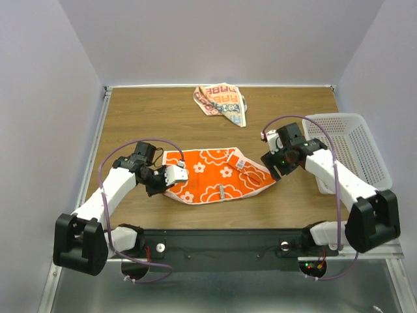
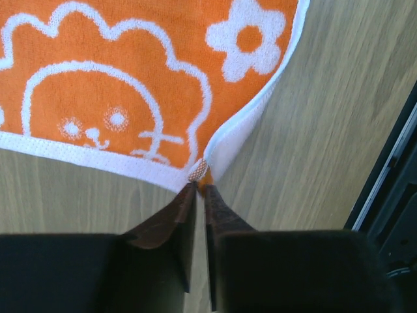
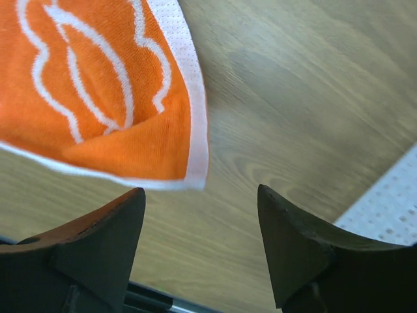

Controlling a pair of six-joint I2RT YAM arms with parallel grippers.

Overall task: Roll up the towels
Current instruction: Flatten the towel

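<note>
Our left gripper (image 2: 201, 188), jaws almost together at a corner of the orange towel (image 1: 215, 175), pinching or not we cannot tell, faces our spread right gripper (image 3: 201, 192) across that towel's long axis; the lettered towel (image 1: 221, 101) lies crumpled beyond both.

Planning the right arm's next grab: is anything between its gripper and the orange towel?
Nothing visible. The right gripper stands open just short of the orange flower-print cloth towel, at its corner, with only wooden table between them.

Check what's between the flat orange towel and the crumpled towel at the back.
Only bare table between the orange towel and the crumpled towel; the top view shows it.
</note>
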